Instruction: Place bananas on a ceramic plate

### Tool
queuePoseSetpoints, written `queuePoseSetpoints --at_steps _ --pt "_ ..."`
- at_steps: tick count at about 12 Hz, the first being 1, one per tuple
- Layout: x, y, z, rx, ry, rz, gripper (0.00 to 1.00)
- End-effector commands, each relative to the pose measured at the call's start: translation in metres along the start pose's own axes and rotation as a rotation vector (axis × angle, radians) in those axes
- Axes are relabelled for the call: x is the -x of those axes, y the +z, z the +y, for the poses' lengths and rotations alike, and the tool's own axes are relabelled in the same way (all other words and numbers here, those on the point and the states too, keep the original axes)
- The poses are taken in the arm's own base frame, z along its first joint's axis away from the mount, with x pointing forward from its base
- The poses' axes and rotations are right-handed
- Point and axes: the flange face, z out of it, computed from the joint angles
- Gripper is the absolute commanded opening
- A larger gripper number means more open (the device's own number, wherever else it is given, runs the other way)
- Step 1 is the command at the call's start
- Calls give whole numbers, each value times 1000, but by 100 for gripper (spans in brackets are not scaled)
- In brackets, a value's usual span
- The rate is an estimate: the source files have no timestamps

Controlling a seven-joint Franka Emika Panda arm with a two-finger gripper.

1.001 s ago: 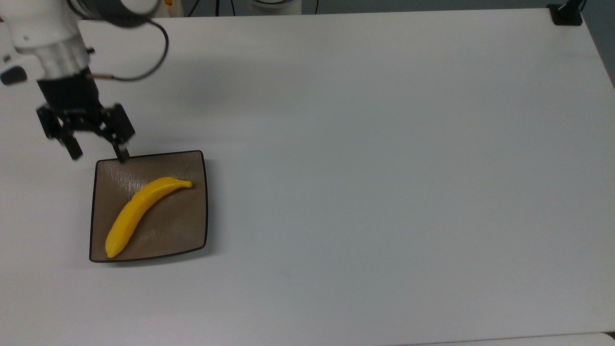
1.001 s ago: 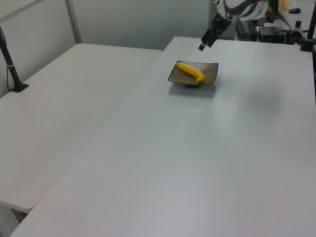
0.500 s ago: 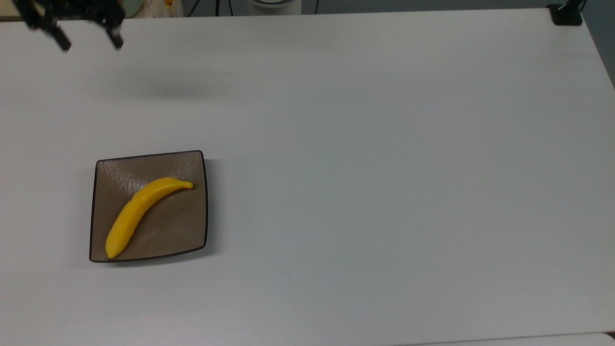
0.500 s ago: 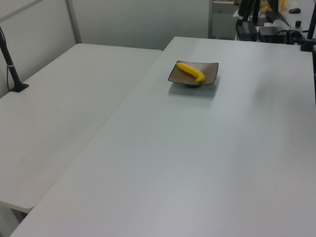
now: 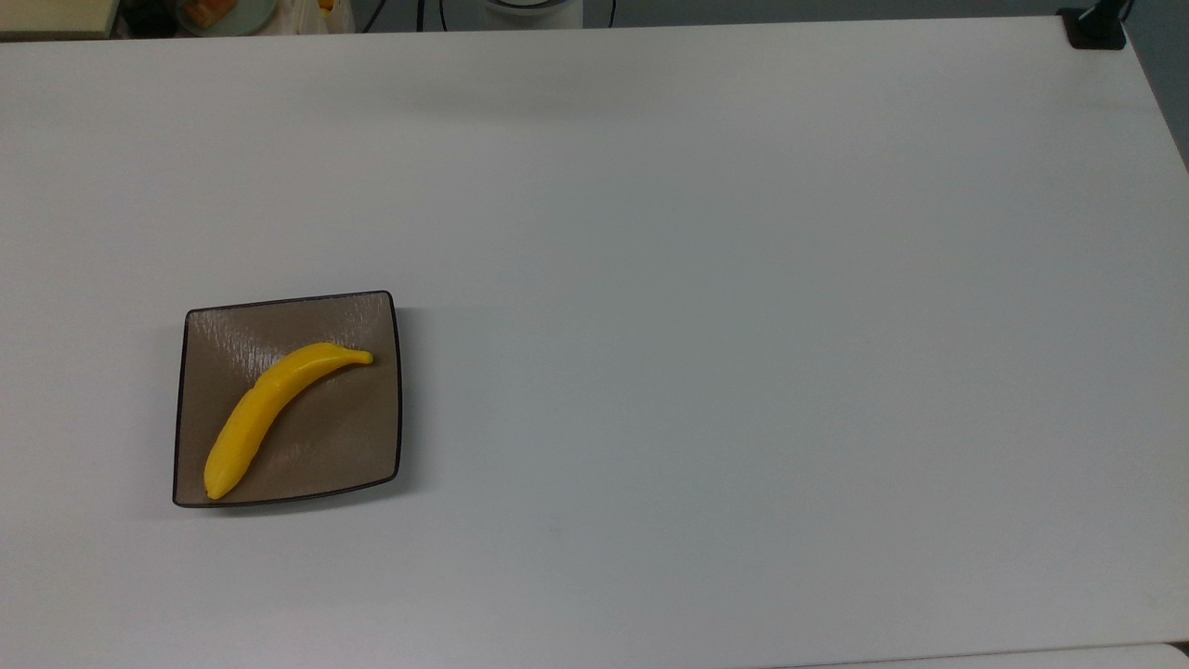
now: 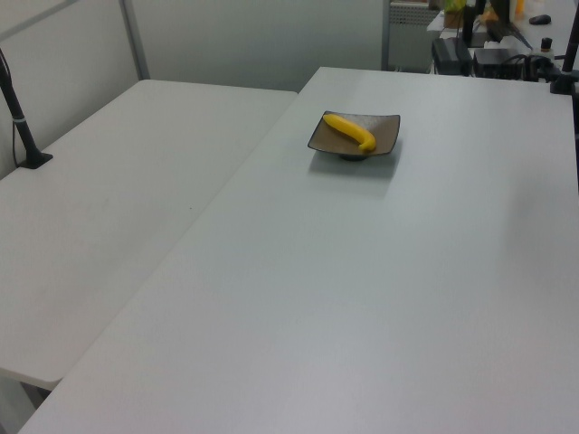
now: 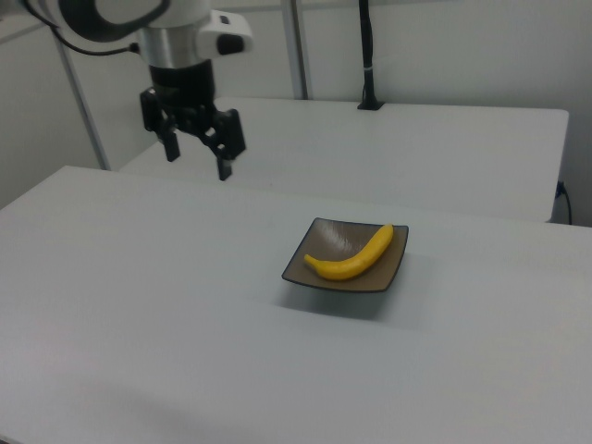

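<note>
a single smooth, bright yellow curved banana (image 5: 270,406) lies flat on the square, glossy taupe-brown ceramic plate (image 5: 358,446) with a thin dark rim. in the top view the plate sits in the lower left of the frame on the broad white desk (image 5: 743,325), and the banana runs diagonally across it, its small dark tip toward the plate's upper right corner and its blunt end resting near the lower left corner, close to the rim.

in the left view the banana (image 6: 351,132) and plate (image 6: 385,129) appear in the upper middle of the frame, with a second white desk (image 6: 118,181) butted alongside at the left view's left, and a black post (image 6: 20,117) standing on that one's far left edge.

in the right view the plate (image 7: 315,265) sits just right of centre, the banana (image 7: 356,256) across it. the black two-finger pincer (image 7: 197,167) hangs in the upper left of the frame on the white arm (image 7: 153,23), well apart from the plate and above the desk, its fingers spread apart and pointing down, gripping nothing.
</note>
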Motion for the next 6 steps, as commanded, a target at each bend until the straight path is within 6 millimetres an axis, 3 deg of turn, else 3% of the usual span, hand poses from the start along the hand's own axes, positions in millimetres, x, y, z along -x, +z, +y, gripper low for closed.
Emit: queuePoseSetpoints --at_steps 1,2,6 --pt "-4 14 -72 85 7 -35 100" --pt "-5 21 -95 109 23 -41 100" --pt "-9 49 -134 110 -42 -52 100"
